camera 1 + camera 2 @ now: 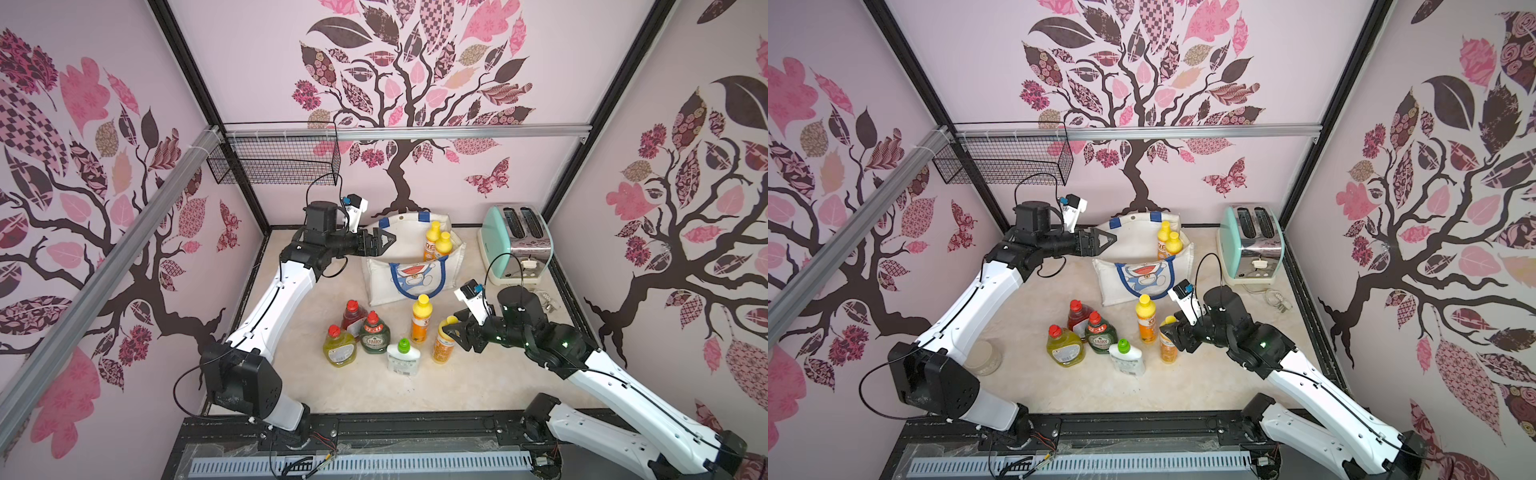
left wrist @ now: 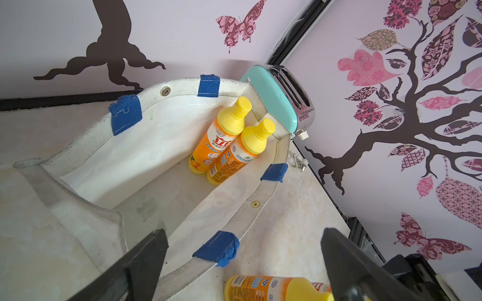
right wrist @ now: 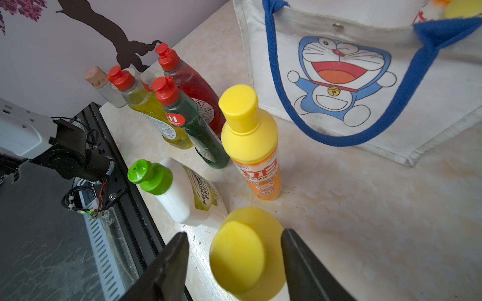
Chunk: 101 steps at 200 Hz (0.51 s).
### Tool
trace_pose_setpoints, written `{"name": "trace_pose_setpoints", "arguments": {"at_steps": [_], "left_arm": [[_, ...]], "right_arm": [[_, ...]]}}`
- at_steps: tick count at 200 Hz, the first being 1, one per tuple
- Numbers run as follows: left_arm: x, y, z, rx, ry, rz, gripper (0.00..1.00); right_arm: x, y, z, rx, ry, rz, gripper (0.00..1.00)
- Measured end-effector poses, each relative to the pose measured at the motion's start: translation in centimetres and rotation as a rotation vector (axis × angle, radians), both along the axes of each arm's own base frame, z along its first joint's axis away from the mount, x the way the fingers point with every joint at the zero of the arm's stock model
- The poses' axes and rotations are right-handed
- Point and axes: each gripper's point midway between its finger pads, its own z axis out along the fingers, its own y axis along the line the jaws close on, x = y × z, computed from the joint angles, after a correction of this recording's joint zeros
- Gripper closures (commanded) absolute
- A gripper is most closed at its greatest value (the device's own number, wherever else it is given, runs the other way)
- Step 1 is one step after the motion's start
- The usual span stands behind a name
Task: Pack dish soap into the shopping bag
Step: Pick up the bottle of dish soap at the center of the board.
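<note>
The shopping bag (image 1: 409, 282) stands open at the back of the tabletop (image 1: 478, 386), next to the toaster (image 1: 515, 241). Inside it are the packed bottles (image 2: 220, 138), two orange ones with yellow caps. They lean side by side, touching, at the end of the bag by the toaster.

The left gripper (image 1: 385, 243) hangs over the other end of the bag. Its jaws are wide apart and hold nothing.

Six more bottles stand outside, in front of the bag. The tall orange bottle (image 1: 421, 322) is nearest the bag. The yellow-green bottle (image 1: 339, 349), red bottle (image 1: 353, 316) and dark green bottle (image 1: 374, 334) are bunched together. The white bottle (image 1: 404, 357) has a green cap.

The right gripper (image 3: 234, 233) is half open around the top of the last orange bottle (image 1: 441, 349). One finger (image 3: 300, 260) is right against it, and there is a gap on the other side.
</note>
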Motion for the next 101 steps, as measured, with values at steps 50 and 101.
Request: {"name": "trace_pose_setpoints", "arguments": {"at_steps": [50, 101], "left_arm": [[0.1, -0.1, -0.3, 0.001, 0.009, -0.004, 0.02], [0.1, -0.1, -0.4, 0.001, 0.009, -0.004, 0.02]], "right_arm": [[-0.1, 0.1, -0.6, -0.007, 0.001, 0.006, 0.43], [-0.1, 0.2, -1.0, -0.012, 0.000, 0.011, 0.49]]}}
